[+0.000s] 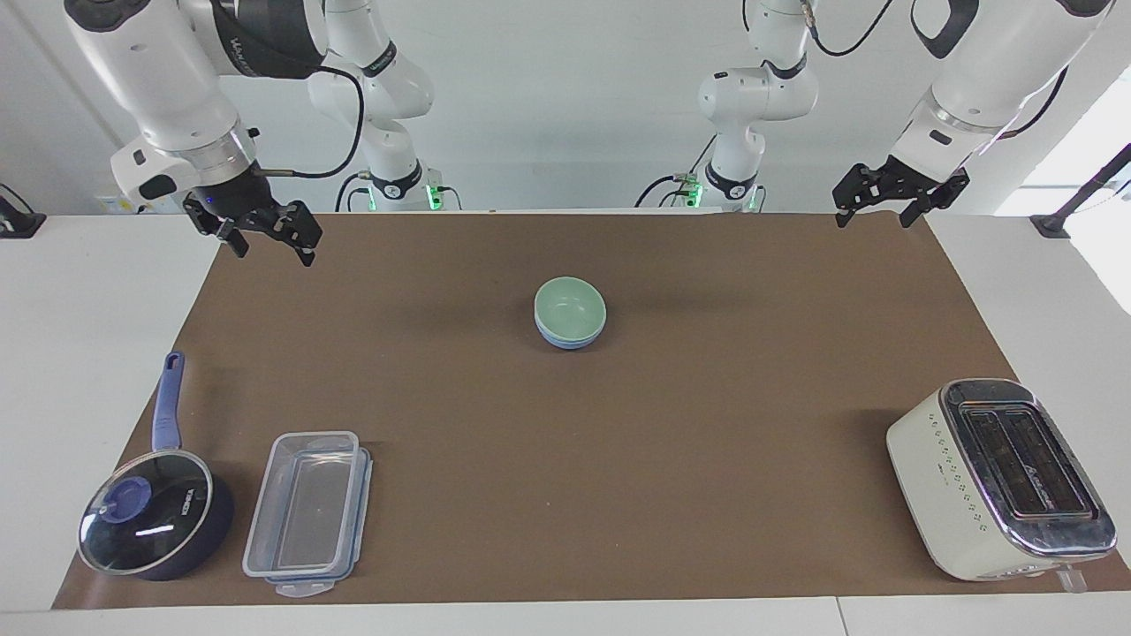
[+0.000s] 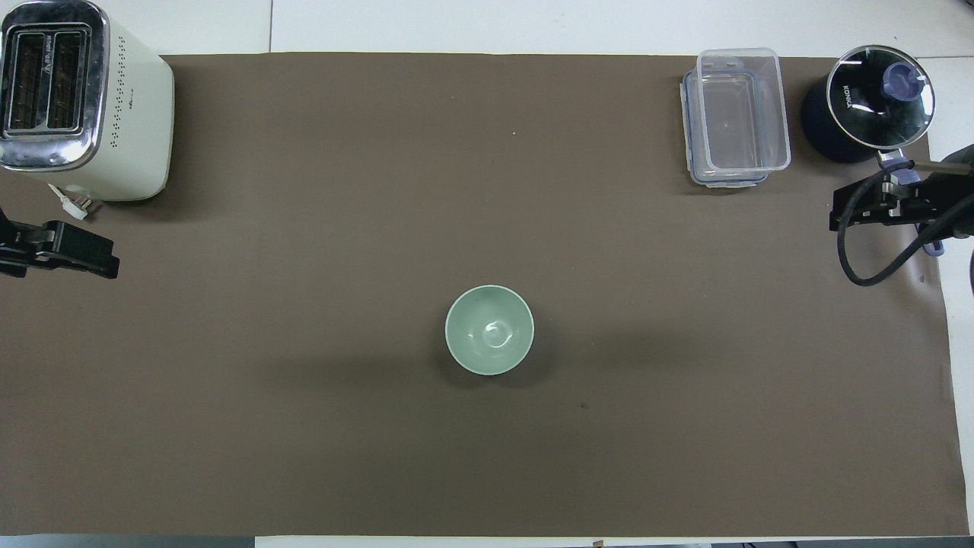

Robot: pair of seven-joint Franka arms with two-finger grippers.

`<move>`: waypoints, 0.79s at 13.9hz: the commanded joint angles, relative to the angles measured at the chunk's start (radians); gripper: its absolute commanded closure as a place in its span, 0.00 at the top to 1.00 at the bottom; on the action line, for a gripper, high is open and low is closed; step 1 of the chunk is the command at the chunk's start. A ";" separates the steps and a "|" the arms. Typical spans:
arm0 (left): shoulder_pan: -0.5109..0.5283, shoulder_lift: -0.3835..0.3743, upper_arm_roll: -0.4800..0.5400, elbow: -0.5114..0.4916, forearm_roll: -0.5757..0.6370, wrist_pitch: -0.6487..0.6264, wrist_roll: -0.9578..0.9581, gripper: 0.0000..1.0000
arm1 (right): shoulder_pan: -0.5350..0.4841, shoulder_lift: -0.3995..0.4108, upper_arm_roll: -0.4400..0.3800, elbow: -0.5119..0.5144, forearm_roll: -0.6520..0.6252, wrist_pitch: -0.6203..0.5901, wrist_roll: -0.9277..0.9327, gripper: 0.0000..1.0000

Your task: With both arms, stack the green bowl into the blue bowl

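Observation:
The green bowl (image 1: pixel 570 305) (image 2: pixel 489 329) sits nested inside the blue bowl (image 1: pixel 565 340) in the middle of the brown mat. From the facing view only the blue bowl's lower rim shows beneath the green one, and in the overhead view it is hidden. My right gripper (image 1: pixel 274 252) (image 2: pixel 845 209) hangs open and empty above the mat's side edge at the right arm's end, well apart from the bowls. My left gripper (image 1: pixel 870 221) (image 2: pixel 91 259) is also open and empty, raised above the mat's edge at the left arm's end.
A cream toaster (image 1: pixel 998 477) stands at the left arm's end, farther from the robots than the bowls. A clear lidded container (image 1: pixel 305 512) and a dark blue saucepan with glass lid (image 1: pixel 146 521) lie at the right arm's end.

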 commanded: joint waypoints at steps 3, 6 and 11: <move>-0.001 -0.014 0.005 -0.008 -0.007 0.003 0.003 1.00 | -0.004 -0.046 0.008 -0.048 0.001 -0.006 -0.026 1.00; -0.001 -0.014 0.005 -0.008 -0.007 0.003 0.003 1.00 | -0.008 -0.046 0.008 -0.050 0.001 0.000 -0.030 1.00; -0.001 -0.014 0.007 -0.008 -0.007 0.003 0.003 1.00 | -0.004 -0.046 0.008 -0.048 -0.001 0.002 -0.061 1.00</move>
